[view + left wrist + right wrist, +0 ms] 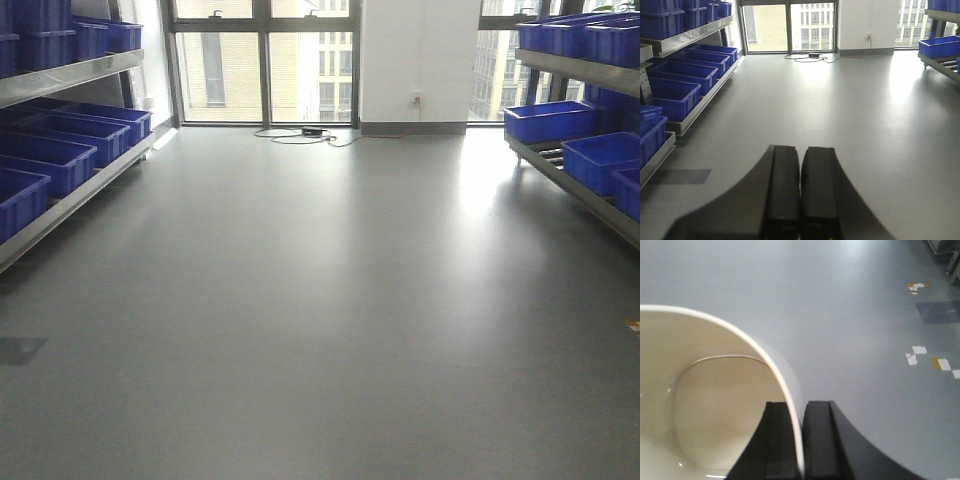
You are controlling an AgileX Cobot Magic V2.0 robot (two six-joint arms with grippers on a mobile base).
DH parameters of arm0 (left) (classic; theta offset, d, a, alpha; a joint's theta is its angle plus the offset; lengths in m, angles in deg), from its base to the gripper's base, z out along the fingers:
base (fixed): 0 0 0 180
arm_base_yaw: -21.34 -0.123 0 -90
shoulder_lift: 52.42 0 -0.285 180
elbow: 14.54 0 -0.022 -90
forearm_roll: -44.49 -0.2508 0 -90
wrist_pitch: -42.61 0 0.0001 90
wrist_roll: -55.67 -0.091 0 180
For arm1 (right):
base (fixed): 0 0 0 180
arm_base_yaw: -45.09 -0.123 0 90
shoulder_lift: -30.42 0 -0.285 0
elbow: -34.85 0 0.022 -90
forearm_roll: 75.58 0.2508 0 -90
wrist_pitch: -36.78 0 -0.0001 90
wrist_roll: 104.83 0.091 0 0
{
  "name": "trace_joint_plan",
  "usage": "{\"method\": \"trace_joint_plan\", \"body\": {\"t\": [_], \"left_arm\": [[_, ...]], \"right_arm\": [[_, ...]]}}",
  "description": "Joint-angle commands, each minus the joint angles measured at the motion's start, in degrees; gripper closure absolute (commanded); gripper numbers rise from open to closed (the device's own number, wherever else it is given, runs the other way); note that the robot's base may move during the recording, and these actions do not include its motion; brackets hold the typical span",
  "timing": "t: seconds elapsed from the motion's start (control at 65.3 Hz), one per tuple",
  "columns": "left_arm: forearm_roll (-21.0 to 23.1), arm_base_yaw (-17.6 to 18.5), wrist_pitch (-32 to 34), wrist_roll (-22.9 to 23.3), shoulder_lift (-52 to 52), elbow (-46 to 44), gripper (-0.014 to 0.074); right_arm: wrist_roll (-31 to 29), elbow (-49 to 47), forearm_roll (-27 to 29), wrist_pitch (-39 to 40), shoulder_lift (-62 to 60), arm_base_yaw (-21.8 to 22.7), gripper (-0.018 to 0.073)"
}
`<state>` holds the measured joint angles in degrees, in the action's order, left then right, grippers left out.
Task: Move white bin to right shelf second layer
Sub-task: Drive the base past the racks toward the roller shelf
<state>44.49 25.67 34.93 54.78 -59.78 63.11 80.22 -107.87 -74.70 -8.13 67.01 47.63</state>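
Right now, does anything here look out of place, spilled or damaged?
Nothing is spilled or broken. The white bin is empty, its wall pinched in the right gripper. Two small oddities: a loose cable lies on the floor by the window, and torn tape scraps are stuck to the floor.

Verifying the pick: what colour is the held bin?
Cream-white bin, best seen in the right wrist view.

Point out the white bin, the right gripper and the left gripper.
white bin (715, 405): right wrist view, on its inner floor.
right gripper (800, 407): right wrist view, midway between the fingertips, which pinch the bin's wall.
left gripper (800, 150): left wrist view, at the seam between the closed fingertips.
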Motion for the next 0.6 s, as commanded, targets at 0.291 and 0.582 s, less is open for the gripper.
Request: {"method": "trace_joint_plan", "body": {"t": [0.291, 0.582], "left_arm": [[0.0, 0.2, 4.9, 0.2, 0.9, 2.1, 0.0512], [0.0, 0.2, 4.9, 0.2, 0.9, 2.1, 0.0512]], "right_arm": [[-0.2, -1.6, 0.2, 5.2, 0.1, 0.3, 0.0503], [-0.2, -1.6, 0.2, 5.2, 0.2, 0.3, 0.0503]]}}
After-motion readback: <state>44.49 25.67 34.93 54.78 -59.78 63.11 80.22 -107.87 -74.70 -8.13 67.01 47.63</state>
